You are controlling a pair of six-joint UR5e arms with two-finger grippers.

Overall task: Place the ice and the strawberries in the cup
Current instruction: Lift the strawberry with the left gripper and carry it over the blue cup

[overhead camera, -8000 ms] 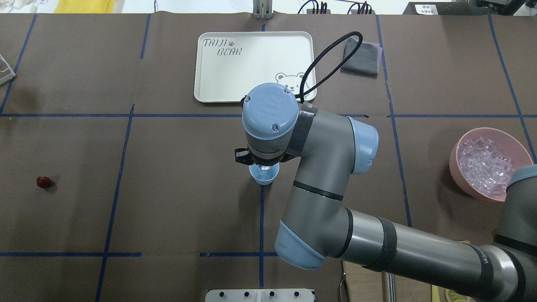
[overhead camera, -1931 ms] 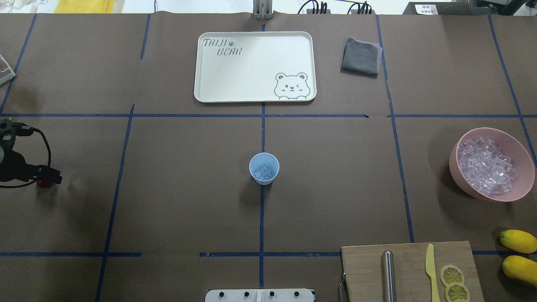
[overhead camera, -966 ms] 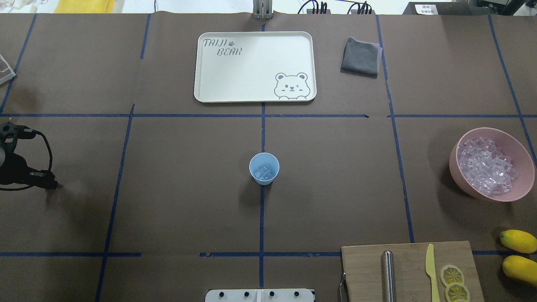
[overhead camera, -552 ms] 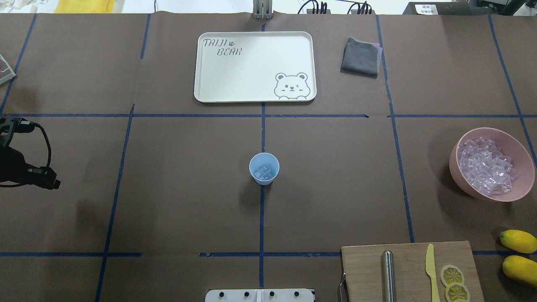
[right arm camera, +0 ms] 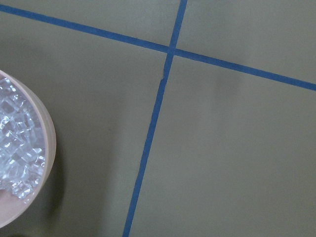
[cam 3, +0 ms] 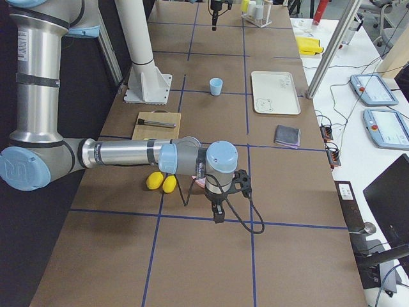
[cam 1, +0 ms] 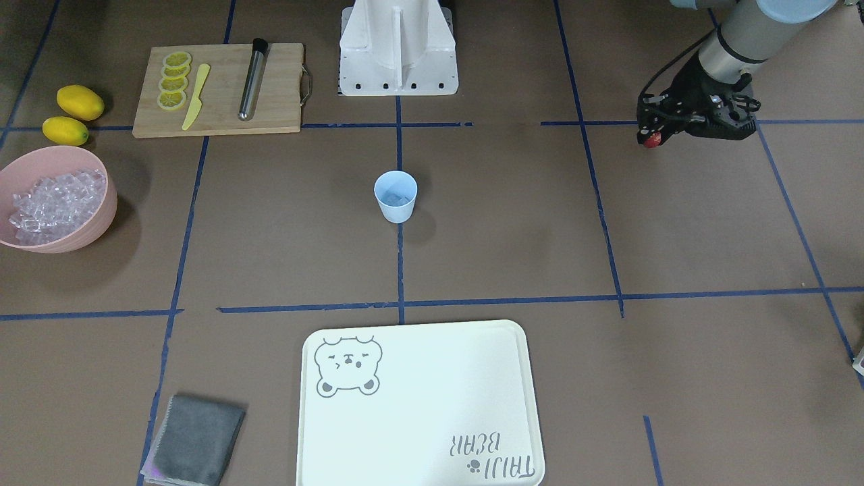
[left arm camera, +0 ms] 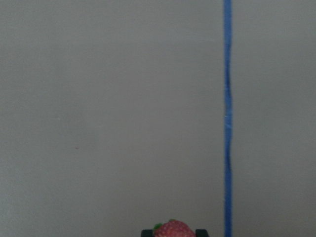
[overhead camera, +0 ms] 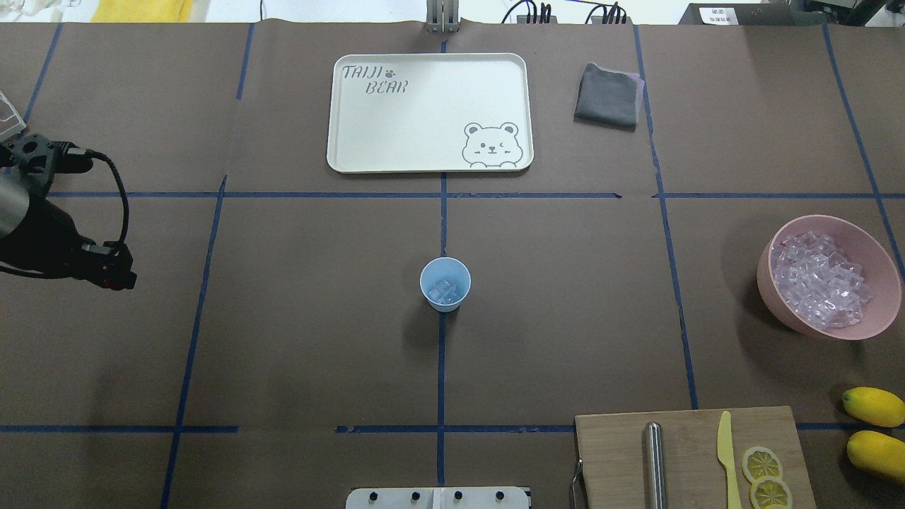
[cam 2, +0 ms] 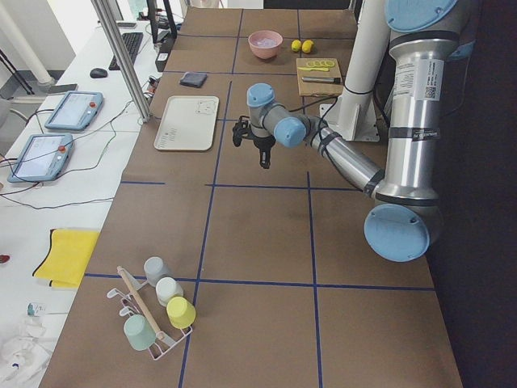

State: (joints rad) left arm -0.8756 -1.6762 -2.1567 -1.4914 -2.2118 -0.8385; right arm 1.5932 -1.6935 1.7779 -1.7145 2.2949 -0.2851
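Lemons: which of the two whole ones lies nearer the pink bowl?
The lemon farther from the robot's base, next to the pink bowl; the other lemon sits nearer the cutting board.

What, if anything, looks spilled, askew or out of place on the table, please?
Nothing stands out. The cup stands upright with ice inside, the pink bowl holds its cubes with none visibly spilled beside it, and the left gripper grips the strawberry.
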